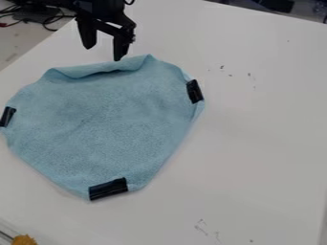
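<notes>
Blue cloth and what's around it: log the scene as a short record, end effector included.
cloth: light blue, spread out, far edge curled over
black strips: three, along the cloth's edges
end effector: fingers apart, at the cloth's far edge, holding nothing
contact with cloth: cannot tell
table: white, small dark marks
cables: upper left, beyond the table

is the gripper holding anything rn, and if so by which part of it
Nothing is held. The gripper has its jaws apart with nothing between them, close to the curled far edge of the blue cloth.
</notes>
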Robot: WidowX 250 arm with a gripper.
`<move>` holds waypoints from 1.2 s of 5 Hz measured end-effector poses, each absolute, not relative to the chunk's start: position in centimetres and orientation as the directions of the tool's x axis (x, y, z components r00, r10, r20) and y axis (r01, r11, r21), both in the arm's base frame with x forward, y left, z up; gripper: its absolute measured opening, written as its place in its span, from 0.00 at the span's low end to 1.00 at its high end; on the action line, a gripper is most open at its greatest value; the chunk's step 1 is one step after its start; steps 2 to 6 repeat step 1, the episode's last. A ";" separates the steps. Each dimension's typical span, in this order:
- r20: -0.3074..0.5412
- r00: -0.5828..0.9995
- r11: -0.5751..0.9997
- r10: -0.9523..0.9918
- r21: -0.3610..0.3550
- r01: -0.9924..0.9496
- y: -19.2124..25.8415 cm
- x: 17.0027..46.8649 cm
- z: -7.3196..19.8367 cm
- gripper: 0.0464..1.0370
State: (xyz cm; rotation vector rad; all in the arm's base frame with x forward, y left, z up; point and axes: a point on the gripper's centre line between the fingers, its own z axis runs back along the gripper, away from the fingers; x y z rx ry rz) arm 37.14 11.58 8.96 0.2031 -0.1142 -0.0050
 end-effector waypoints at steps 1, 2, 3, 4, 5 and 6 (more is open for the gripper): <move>0.136 0.991 0.982 -0.009 0.188 -0.016 10.3 36.7 9.4 0.96; 0.136 0.991 0.982 -0.009 0.188 -0.016 10.3 36.7 9.4 0.96; 0.136 0.991 0.982 -0.009 0.188 -0.016 10.3 36.7 9.4 0.96; 0.136 0.991 0.982 -0.009 0.188 -0.016 10.3 36.7 9.4 0.96; 0.136 0.991 0.982 -0.009 0.188 -0.016 10.3 36.7 9.4 0.96; 0.136 0.991 0.982 -0.009 0.188 -0.016 10.3 36.7 9.4 0.96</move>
